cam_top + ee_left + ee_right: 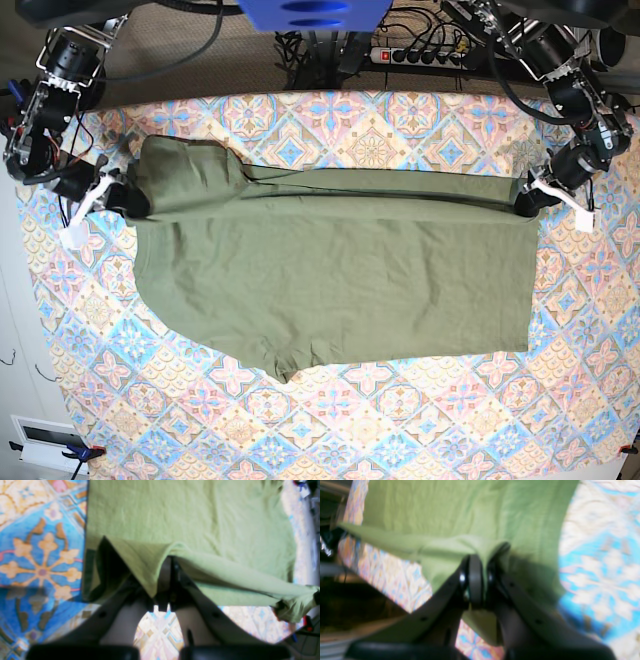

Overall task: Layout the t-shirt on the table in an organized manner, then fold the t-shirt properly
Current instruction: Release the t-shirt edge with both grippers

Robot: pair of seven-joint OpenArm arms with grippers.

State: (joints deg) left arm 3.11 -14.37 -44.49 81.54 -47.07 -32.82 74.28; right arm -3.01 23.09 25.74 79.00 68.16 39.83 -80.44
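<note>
Item: olive-green t-shirt, spread wide across the middle of the table with its patterned tile cloth, its far edge lifted and drawn taut between the two arms. Left gripper, at the base view's right: jaws pinched closed on a fold of the shirt's edge. Right gripper, at the base view's left: jaws likewise clamped on bunched fabric at the opposite end.

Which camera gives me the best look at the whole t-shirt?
The base view: the t-shirt shows whole, spread on the table. Each wrist view is blurred and shows only the pinched edge and nearby cloth.
</note>
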